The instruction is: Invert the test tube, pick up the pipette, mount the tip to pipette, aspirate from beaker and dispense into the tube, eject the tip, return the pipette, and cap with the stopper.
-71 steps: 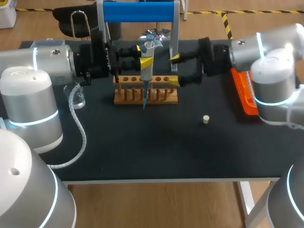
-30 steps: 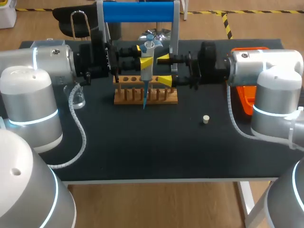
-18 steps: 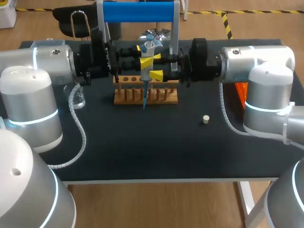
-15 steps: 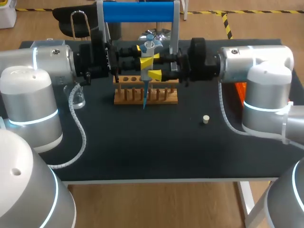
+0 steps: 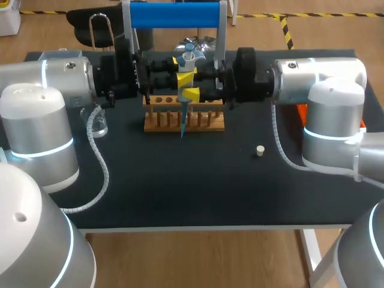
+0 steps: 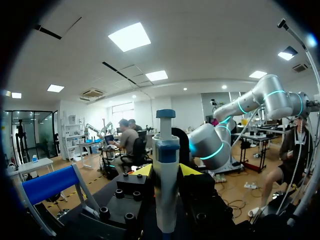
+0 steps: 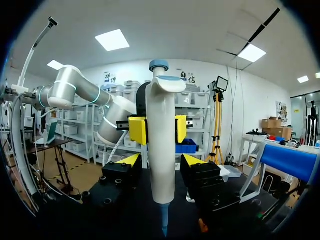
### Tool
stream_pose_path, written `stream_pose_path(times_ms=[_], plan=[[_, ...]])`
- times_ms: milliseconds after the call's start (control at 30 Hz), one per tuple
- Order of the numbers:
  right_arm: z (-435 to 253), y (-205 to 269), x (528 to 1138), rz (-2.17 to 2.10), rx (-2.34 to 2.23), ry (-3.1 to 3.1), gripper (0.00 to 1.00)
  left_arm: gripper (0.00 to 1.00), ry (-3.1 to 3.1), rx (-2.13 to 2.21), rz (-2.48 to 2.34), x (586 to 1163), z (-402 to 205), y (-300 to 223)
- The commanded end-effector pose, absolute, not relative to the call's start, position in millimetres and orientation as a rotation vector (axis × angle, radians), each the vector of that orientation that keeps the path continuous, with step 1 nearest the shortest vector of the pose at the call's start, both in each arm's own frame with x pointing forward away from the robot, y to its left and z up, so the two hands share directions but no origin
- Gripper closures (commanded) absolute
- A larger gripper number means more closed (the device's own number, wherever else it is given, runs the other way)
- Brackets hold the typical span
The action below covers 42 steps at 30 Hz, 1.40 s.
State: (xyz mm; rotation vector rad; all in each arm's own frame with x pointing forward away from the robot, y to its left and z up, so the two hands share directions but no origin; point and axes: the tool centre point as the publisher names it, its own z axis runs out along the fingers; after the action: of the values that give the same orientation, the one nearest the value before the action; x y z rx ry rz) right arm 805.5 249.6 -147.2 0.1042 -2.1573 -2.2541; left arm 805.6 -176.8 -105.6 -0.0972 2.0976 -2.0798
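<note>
Pipette (image 5: pixel 188 59) hangs upright at upper middle of the frame over the wooden rack (image 5: pixel 210 123), clamped by the left gripper (image 5: pixel 183 78). The right gripper (image 5: pixel 193 84) straddles it, fingers apart, not touching. It should probably close squarely and gently, keeping the blue tip (image 5: pixel 182 124) vertical.

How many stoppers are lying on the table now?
1. The stopper lies alone on the black table, apart from the wooden rack. Another could be hidden from view.
</note>
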Motion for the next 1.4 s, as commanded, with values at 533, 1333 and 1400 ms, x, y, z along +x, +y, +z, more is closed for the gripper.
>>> stream_pose_path(times_ms=[533, 1333, 1400], plan=[[-146.3, 257.3, 804.0, -2.26, 0.12, -2.145, 0.59, 1.0, 2.093, -0.099, -2.08, 805.4, -105.8, -177.9], [-145.0, 255.2, 804.2, -2.265, 0.137, -2.143, 1.0, 1.0, 2.093, -0.099, -2.08, 805.4, -105.8, -177.9], [-145.2, 254.1, 804.3, -2.264, 0.136, -2.144, 1.0, 1.0, 2.093, -0.099, -2.08, 805.4, -105.8, -177.9]])
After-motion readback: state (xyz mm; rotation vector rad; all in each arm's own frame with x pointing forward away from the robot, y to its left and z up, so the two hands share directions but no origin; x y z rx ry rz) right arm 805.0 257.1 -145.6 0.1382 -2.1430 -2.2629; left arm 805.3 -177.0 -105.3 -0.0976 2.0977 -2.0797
